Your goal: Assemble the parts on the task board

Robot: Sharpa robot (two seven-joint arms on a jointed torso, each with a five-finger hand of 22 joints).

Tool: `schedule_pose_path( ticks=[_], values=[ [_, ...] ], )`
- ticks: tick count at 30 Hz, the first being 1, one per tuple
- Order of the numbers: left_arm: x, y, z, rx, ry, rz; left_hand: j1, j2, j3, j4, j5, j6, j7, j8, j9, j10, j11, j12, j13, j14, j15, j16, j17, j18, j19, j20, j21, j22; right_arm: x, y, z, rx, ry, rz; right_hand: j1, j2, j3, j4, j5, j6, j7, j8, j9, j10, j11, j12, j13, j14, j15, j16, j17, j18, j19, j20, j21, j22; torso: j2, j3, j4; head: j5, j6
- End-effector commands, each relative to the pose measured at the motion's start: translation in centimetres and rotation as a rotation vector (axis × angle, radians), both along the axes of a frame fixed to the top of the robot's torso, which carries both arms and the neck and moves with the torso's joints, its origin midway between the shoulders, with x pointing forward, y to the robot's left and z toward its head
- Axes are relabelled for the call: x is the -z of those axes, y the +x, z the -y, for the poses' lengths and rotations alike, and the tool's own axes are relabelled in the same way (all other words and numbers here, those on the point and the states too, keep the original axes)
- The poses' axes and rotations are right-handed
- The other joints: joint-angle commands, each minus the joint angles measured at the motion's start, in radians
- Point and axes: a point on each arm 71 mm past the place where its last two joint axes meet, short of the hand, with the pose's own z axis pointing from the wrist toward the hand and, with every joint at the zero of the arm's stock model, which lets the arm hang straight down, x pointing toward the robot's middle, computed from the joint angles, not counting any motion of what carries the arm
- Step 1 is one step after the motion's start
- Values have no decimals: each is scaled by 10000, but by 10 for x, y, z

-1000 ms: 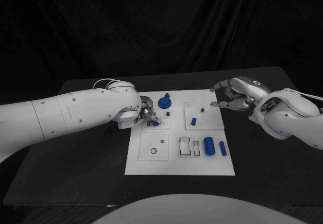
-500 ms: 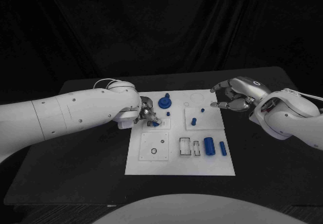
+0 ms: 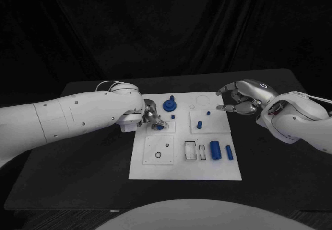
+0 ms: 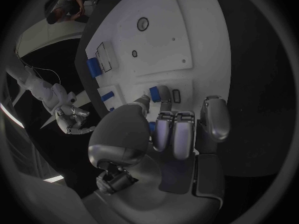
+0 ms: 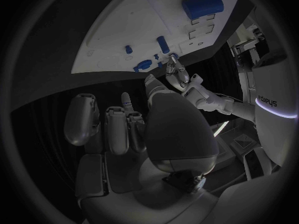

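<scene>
The white rectangular task board (image 3: 185, 158) lies in the middle of the black table (image 3: 83, 163), and everything here is placed against it. The silver left hand (image 3: 151, 118) sits over the board's left edge, toward its far end, fingers drawn together around a small blue part (image 3: 160, 127); the left wrist view shows that small blue part (image 4: 154, 93) pinched at the fingertips, just above a small rectangular recess in the board. Just beyond the hand, near the board's far edge, stands a round blue knob-shaped piece (image 3: 169, 104). A short blue peg (image 3: 199, 124) stands upright right of the board's centre. Near the board's right edge, toward its near end, lie a thick blue cylinder (image 3: 215, 149) and a thinner blue rod (image 3: 229, 152) side by side. The silver right hand (image 3: 239, 98) hovers off the board's far right corner, fingers curled loosely inward and holding nothing.
</scene>
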Motion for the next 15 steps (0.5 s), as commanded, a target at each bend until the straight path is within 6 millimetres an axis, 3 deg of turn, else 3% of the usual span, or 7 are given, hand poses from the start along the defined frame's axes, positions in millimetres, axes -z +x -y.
schedule_pose_path(
  ticks=[1,15],
  values=[
    [6,-1,-2,-86,43,-112,-323,73,-238,46,-61,-65,69,-191,-118,325,94,-66,1893,593,76,-46,1963,-46,-40,36,-38,41,2,0,1,156,-57,-130,1,95,-4,-42,17,93,3,66,-17,764,73,-60,2304,747,100,-49,1393,47,-23,40,-54,1631,4,-2,-5,16,2],
    [5,3,1,-204,-186,143,-688,382,-539,48,-60,53,65,-253,-163,339,100,-49,1913,615,90,-26,2004,-48,-34,59,-27,101,2,0,1,176,-72,-169,-7,100,-12,-39,1,99,10,66,-28,756,80,-69,2294,744,106,-60,1384,49,-25,44,-64,1629,0,4,-9,25,2]
  ],
)
